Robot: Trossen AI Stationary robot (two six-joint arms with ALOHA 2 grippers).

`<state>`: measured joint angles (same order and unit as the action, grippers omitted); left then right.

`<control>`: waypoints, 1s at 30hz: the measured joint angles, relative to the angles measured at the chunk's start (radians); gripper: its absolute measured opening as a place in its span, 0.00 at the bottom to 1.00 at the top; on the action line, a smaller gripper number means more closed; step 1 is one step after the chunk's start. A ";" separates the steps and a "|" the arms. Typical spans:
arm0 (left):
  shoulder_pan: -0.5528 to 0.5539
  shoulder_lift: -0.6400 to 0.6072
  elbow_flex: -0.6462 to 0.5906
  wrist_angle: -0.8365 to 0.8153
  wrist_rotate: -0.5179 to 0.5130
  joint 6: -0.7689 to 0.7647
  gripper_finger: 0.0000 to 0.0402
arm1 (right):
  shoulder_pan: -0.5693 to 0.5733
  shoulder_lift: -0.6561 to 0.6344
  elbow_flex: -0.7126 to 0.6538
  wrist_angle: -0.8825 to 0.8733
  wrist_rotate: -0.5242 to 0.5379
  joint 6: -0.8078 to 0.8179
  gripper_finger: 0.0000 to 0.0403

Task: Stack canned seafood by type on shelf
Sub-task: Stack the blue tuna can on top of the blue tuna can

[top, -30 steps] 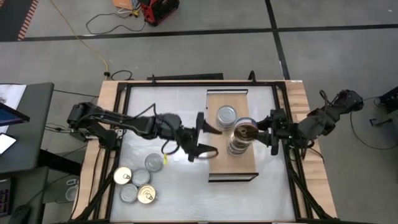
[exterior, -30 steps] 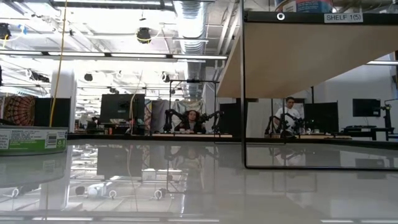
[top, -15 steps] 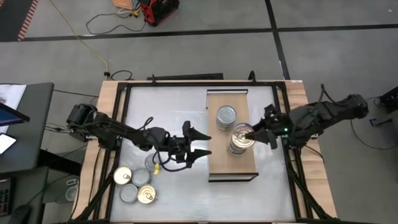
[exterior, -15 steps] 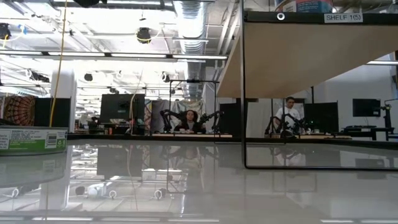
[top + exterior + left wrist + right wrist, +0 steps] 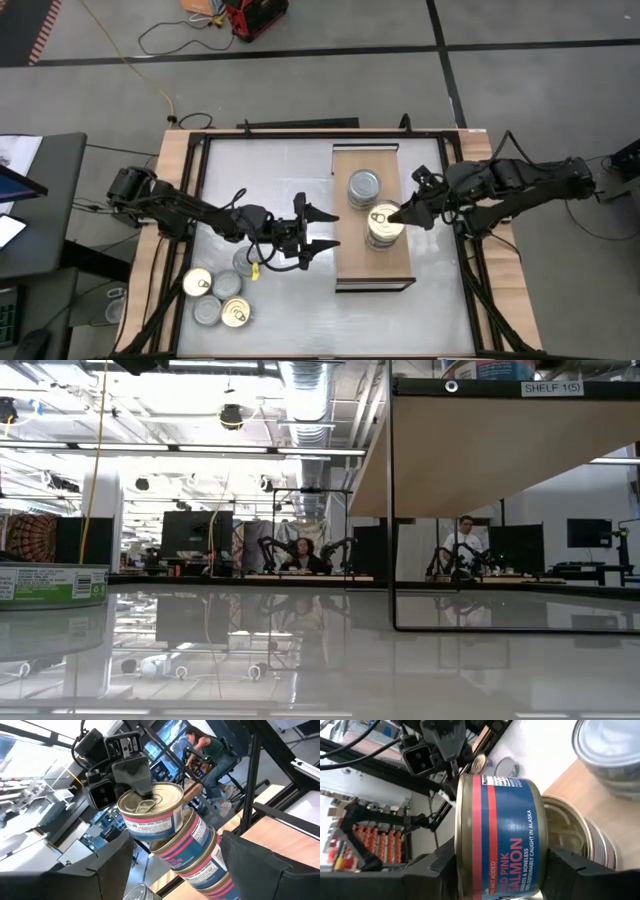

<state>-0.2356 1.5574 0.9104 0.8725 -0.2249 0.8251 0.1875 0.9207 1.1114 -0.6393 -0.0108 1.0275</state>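
Observation:
The shelf (image 5: 352, 268) is a light-wood board right of the table's middle. On it stand a pile of silver-lidded tins (image 5: 363, 187) and a stack of pink-banded tins (image 5: 200, 855). My right gripper (image 5: 393, 213) is shut on a blue salmon tin (image 5: 502, 840) with a gold pull-tab lid, on top of that stack. My left gripper (image 5: 322, 229) hangs open just left of the shelf, pointing level at the stack, with nothing between its fingers. Several loose tins (image 5: 215, 298) sit at the near left. My right gripper pinches the salmon tin by its two flat ends, one finger (image 5: 132, 770) lying on the gold lid (image 5: 152, 802); the tin itself hides the other. The fingers reach in from the table's right, slanting down. The tin sits tilted on top of the stack.
One more tin (image 5: 245, 262) lies under my left arm. In the low view the shelf board (image 5: 490, 450) stands raised on a thin dark frame, and a green-labelled tin (image 5: 50, 585) shows at the left. A dark frame (image 5: 300, 125) borders the table.
My left gripper has drawn back from the shelf toward the table's left and sunk, then kept still. My right gripper has rolled about its own line and sunk a little. The tin it holds has come down flatter onto the stack.

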 joint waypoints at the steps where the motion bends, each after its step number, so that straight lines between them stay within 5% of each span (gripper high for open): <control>1: 0.000 0.000 0.000 -0.001 0.002 0.001 0.71 | -0.005 0.000 0.000 -0.003 -0.015 0.008 0.56; 30: 0.001 0.000 0.000 -0.014 0.004 0.003 0.71 | -0.040 0.024 0.064 -0.165 -0.105 0.087 0.65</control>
<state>-0.2342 1.5574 0.9104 0.8582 -0.2211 0.8283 0.1478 0.9448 1.1756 -0.8047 -0.1154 1.1144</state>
